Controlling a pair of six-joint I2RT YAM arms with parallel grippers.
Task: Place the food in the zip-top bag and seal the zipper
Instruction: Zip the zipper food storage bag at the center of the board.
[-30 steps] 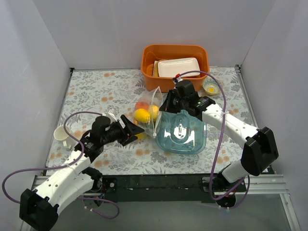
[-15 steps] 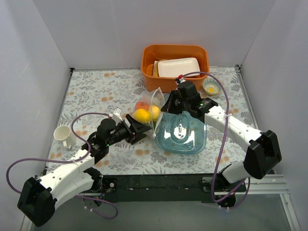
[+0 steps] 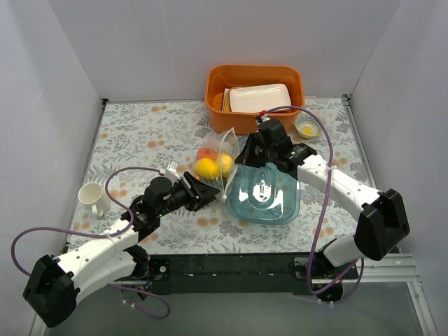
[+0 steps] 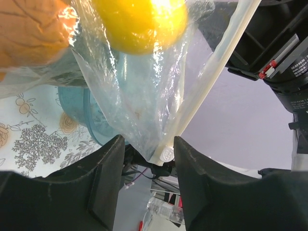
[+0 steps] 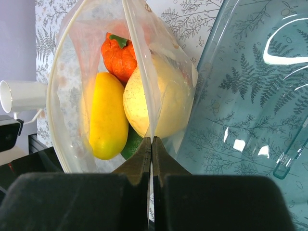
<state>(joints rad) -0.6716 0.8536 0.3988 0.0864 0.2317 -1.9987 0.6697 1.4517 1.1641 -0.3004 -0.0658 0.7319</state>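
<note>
Left gripper [image 4: 146, 147]: about half open. Its two black fingers stand on either side of the lower corner of the clear crinkly zip-top bag [image 4: 144, 101], and the jaws are not pressed together on it.
Zipper [image 4: 219, 57]: a narrow whitish strip that runs up and to the right from that corner. Its lower end lies between the left fingers.
Right gripper [image 5: 152, 144]: closed tight, with a fold of the bag's film at the mouth edge pinched between its fingertips.
Bag position: on the floral-patterned table [image 3: 140, 133] between the two grippers, just left of the clear blue oblong dish [image 3: 283, 204], with its mouth gaping towards the right wrist camera.
Food: inside the bag are a long glossy yellow fruit [image 5: 107, 122], an orange pumpkin-like piece with a green stalk [image 5: 119, 55], a round pale yellow fruit [image 5: 144, 106] and a bit of something green [image 5: 131, 145] beneath them.
Behind: an orange plastic tub [image 3: 217, 94] at the table's far edge holds a white rectangular tray [image 3: 260, 98].
Sides: a small bowl [image 3: 308, 127] sits far right and a white mug [image 3: 91, 196] near left, both well apart from the bag.
</note>
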